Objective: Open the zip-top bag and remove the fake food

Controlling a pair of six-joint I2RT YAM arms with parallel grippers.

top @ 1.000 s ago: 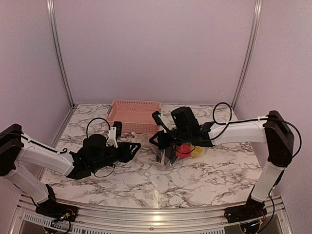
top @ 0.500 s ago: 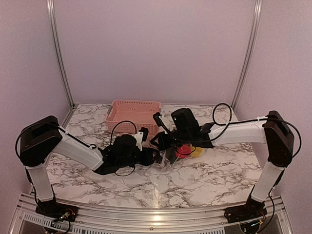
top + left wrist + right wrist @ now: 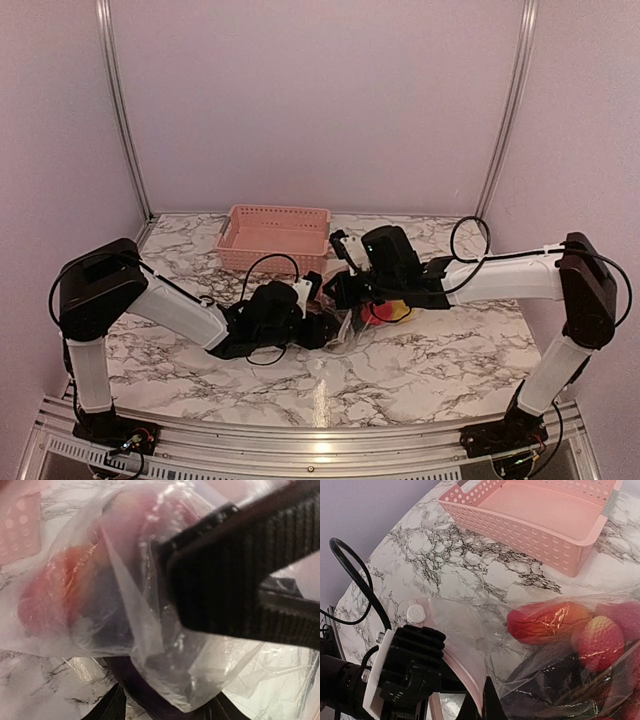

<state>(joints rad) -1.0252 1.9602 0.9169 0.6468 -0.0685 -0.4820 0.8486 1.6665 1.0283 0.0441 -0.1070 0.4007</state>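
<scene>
Slipping is the main risk: the zip-top bag (image 3: 352, 322) lies on the counter (image 3: 430, 360) near the basket (image 3: 275, 240), with the fake food (image 3: 385, 310) inside it. The right claw (image 3: 345, 293) is closed, seemingly on the bag's lip. The left claw (image 3: 325, 327), jaws half apart at the mouth, may hold nothing. Thin film can slide out or tear.

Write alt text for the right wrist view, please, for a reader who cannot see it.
A clear zip-top bag fills the lower right, with fake food showing through it: a red-orange piece, a bumpy pink-red one and something dark purple. Behind it a pink basket stands on the marble table; the left arm is at lower left.
</scene>
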